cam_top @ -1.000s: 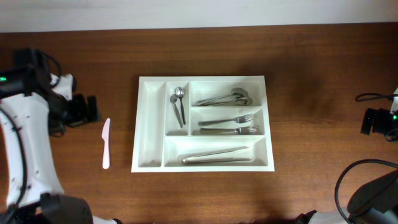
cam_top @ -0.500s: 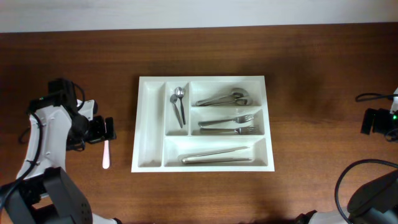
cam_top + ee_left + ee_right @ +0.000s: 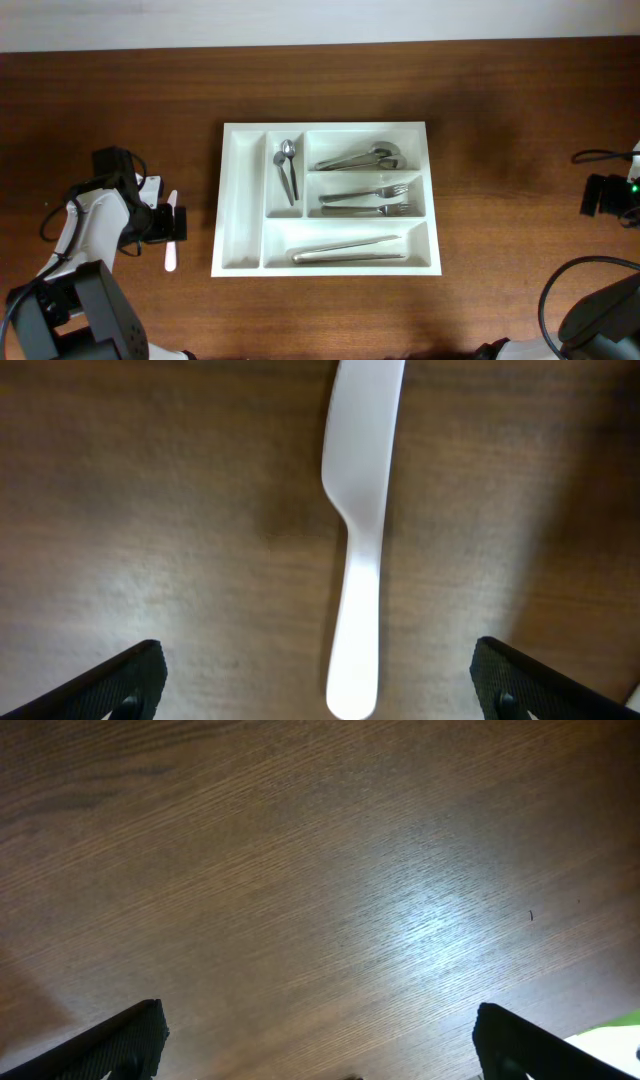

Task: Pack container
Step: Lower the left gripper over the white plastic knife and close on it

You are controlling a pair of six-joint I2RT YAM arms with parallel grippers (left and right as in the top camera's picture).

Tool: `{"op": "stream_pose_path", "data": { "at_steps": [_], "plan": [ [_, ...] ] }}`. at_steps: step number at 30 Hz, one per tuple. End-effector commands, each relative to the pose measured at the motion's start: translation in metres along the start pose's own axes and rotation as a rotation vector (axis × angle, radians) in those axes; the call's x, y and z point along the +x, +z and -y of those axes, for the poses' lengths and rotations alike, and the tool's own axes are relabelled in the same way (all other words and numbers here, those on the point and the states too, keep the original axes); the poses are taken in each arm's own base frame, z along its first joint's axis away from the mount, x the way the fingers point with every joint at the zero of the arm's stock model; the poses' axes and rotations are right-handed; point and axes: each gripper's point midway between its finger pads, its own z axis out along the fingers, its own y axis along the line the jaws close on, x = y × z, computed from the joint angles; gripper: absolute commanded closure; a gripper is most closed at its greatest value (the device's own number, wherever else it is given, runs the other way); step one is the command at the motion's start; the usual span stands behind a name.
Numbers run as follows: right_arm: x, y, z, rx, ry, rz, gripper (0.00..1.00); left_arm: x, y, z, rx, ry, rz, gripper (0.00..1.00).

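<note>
Wooden table point(image 3: 500, 150) carries the container point(image 3: 243, 200), white plastic knife point(image 3: 362, 560) beside it.

Visible: one tray point(image 3: 240, 200), one plastic knife point(image 3: 360, 510), two teaspoons point(image 3: 289, 172), two larger spoons point(image 3: 355, 158), two forks point(image 3: 365, 196), two table knives point(image 3: 348, 251).

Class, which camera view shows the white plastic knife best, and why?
The left wrist view: the white plastic knife fills the frame, unobstructed. Overhead shows it small, left of the container, partly under the left gripper. The right wrist view shows only table.
</note>
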Motion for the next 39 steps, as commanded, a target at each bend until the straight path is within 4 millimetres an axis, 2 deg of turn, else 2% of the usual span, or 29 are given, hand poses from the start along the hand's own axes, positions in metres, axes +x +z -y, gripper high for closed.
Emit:
{"op": "stream_pose_path", "data": {
  "at_steps": [1, 4, 12, 25, 27, 29, 35, 39],
  "plan": [
    [-0.001, -0.007, 0.000, 0.005, -0.006, 0.024, 0.01, 0.000, 0.010, 0.001, 0.014, 0.046, -0.010, 0.01],
    [-0.001, -0.007, 0.000, 0.005, -0.006, 0.024, 0.01, -0.005, 0.018, 0.001, 0.013, 0.045, -0.005, 0.01],
    [-0.001, -0.007, 0.000, 0.005, -0.006, 0.024, 0.01, 0.004, 0.044, 0.004, 0.026, -0.049, -0.086, 0.01],
    [-0.001, -0.007, 0.000, 0.005, -0.006, 0.024, 0.01, -0.013, 0.047, 0.000, 0.015, -0.076, -0.020, 0.00],
    [-0.001, -0.007, 0.000, 0.005, -0.006, 0.024, 0.01, -0.012, 0.047, 0.000, 0.015, -0.076, -0.020, 0.11],
    [-0.001, -0.007, 0.000, 0.005, -0.006, 0.024, 0.01, -0.012, 0.047, 0.001, 0.015, -0.076, -0.022, 0.28],
    [-0.001, -0.007, 0.000, 0.005, -0.006, 0.024, 0.01, -0.011, 0.047, 0.001, 0.016, -0.075, -0.024, 0.53],
    [-0.001, -0.007, 0.000, 0.005, -0.006, 0.024, 0.01, -0.012, 0.047, 0.001, 0.015, -0.076, -0.024, 0.79]
  ]
}}
